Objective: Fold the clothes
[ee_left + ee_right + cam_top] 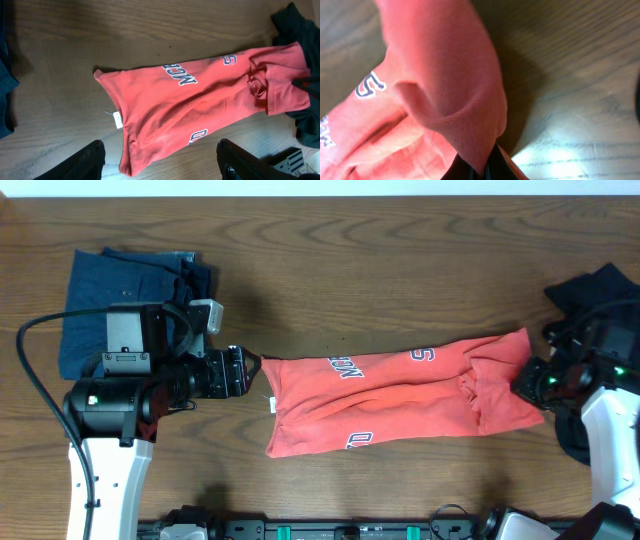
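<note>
On the brown wooden desk (350, 260) lay a coral-red lettered cotton shirt (400, 395). The right hand (528, 380) pinched its right edge, and the left hand (248, 368) was spread wide beside its left end. That edge probably needed carrying leftward, taut.

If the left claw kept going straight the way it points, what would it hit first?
Probably the red shirt, its near edge lying just ahead of the open left gripper; how high the gripper sits is unclear.

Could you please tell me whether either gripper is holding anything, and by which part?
The right gripper pinches the red shirt by a fold at its near end; the left gripper holds nothing.
</note>
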### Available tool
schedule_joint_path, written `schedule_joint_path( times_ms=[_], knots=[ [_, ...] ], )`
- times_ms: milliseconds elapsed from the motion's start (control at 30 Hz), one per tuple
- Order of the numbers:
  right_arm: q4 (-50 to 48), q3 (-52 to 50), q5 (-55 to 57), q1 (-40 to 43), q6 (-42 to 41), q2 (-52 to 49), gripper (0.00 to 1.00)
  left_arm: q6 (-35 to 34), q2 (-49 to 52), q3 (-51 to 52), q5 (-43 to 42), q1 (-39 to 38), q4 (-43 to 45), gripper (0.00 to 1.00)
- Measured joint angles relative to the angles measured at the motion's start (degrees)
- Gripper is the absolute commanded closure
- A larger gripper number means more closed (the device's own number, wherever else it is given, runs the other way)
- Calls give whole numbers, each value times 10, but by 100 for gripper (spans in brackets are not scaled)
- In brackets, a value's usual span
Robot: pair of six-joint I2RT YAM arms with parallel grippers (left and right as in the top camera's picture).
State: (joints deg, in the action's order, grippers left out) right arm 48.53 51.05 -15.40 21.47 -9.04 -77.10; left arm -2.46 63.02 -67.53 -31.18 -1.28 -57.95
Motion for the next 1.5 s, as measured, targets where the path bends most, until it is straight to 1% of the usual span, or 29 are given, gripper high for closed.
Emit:
schedule_joint_path(
  times_ms=[133, 267, 667, 800, 967, 1100, 1267, 1367, 1500],
  knots=[
    [-4, 0, 21, -42, -7, 0, 99, 0, 0, 0, 0, 0, 3, 27],
    [-19, 0, 44, -101, -24, 0, 99, 0, 0, 0, 0, 0, 3, 27],
    [-34, 0, 162, -316, -93, 0, 99, 8, 0, 0, 0, 0, 3, 27],
    [-59, 0, 201, -386, -119, -1, 99, 9, 0, 0, 0, 0, 3, 27],
    [-81, 0, 243, -440, -132, -21, 99, 8, 0, 0, 0, 0, 3, 27],
    [-77, 0, 278, -453, -136, -50, 99, 9, 0, 0, 0, 0, 3, 27],
    [-42, 0, 336, -437, -135, -48, 99, 9, 0, 0, 0, 0, 3, 27],
    [-21, 0, 381, -400, -129, -21, 99, 9, 0, 0, 0, 0, 3, 27],
    [-18, 0, 410, -352, -114, 13, 99, 9, 0, 0, 0, 0, 3, 27]
  ],
)
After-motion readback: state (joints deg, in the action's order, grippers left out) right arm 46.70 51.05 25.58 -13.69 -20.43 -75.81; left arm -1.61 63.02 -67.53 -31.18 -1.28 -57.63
